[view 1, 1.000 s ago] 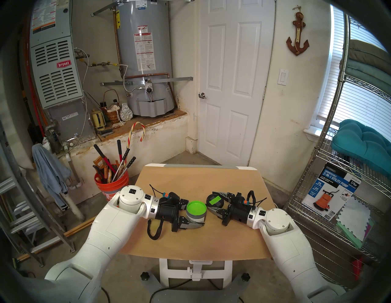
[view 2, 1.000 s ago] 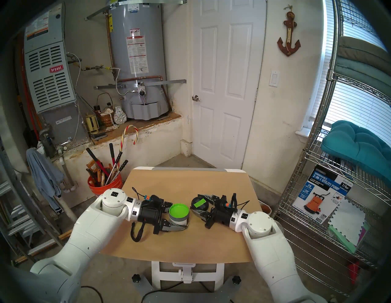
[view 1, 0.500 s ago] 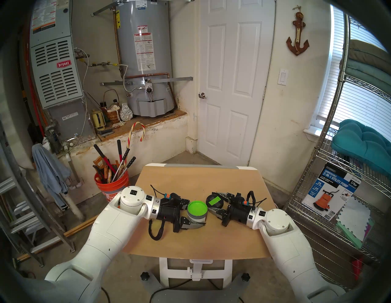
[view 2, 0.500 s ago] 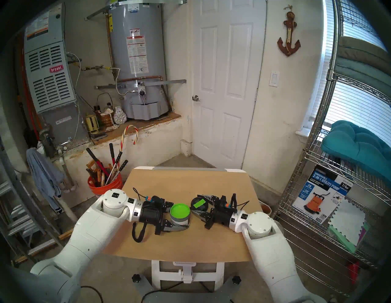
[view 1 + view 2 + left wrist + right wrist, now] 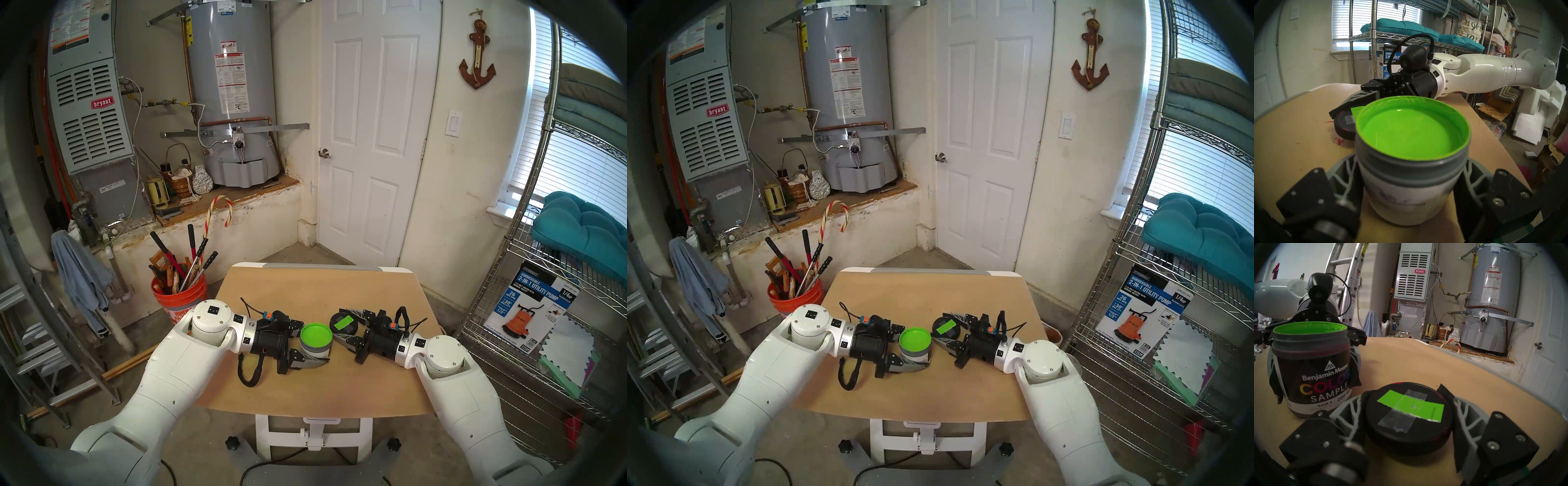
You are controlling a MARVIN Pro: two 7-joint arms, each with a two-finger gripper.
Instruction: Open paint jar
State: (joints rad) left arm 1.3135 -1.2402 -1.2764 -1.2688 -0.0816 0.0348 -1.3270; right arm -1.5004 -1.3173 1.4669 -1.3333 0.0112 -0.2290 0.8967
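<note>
The paint jar [image 5: 315, 343] stands open on the brown table [image 5: 305, 285], with bright green paint up to its rim [image 5: 1412, 129]. My left gripper [image 5: 320, 342] reaches in from the left, its fingers [image 5: 1345, 169] pressed against both sides of the jar's white label. The black lid [image 5: 343, 322], with clear tape and a green rectangle on top, lies flat on the table just right of the jar. My right gripper [image 5: 1403, 390] comes in from the right, its fingers [image 5: 1349, 405] hugging the lid [image 5: 1408, 421] on both sides.
An orange bucket [image 5: 179, 298] full of long-handled tools stands on the floor left of the table. A wire shelf [image 5: 543, 305] with a pump box stands to the right. Small red stains [image 5: 1339, 140] mark the tabletop near the lid.
My left arm and the jar have barely moved. The right gripper and the lid have stayed in place.
</note>
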